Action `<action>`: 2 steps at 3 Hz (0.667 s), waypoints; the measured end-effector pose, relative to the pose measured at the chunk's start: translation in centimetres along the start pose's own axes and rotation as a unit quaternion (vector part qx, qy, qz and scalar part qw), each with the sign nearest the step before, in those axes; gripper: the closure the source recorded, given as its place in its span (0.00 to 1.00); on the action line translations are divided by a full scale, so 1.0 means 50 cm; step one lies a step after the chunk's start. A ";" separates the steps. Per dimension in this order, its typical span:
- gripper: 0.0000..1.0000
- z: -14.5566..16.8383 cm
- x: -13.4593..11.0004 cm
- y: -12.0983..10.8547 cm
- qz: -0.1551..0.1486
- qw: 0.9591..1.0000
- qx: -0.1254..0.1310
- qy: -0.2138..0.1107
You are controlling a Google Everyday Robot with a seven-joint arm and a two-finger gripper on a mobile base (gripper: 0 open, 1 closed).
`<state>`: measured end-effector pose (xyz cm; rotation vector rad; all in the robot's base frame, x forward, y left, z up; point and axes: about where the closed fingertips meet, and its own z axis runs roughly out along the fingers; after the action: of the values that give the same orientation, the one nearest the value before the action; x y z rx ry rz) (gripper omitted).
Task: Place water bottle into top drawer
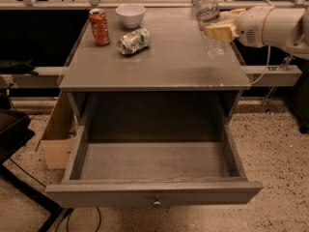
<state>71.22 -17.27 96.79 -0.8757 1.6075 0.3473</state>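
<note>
Gripper point(212, 28): at the right rear of the cabinet top point(159, 64), reaching in from the right on a white arm point(273, 25); its tan fingers point(217, 32) are closed around the middle of the water bottle point(207, 12).
Water bottle: nearly upright, white cap uppermost, long axis tilted with the cap leaning left, over the back right corner of the cabinet top. Whether its base rests on the surface or is just clear of it cannot be told.
Top drawer point(96, 195): pulled fully open below and in front of the cabinet top, its bare floor exposed, with the knob point(156, 202) at the centre of the front panel.
Governing relation: the drawer opening lies below the gripper, toward the viewer and to the left. By judgement, the bottle must clear the front edge of the cabinet top before it can descend.
Bystanders: an orange can point(99, 26) standing, a green-and-white can point(134, 41) on its side and a white bowl point(130, 14), all on the left rear of the top, well apart from the bottle.
Hidden or unclear: the far finger is masked by the bottle, the arm is cut off at the right edge, and the clear lower body of the bottle is hard to trace against the grey surface.
</note>
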 end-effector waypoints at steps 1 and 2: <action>1.00 -0.102 0.000 0.097 -0.011 0.998 -0.020 0.054; 1.00 -0.167 0.052 0.198 -0.002 0.990 -0.068 0.122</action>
<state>58.30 -16.99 93.97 -1.0572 1.8234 0.3606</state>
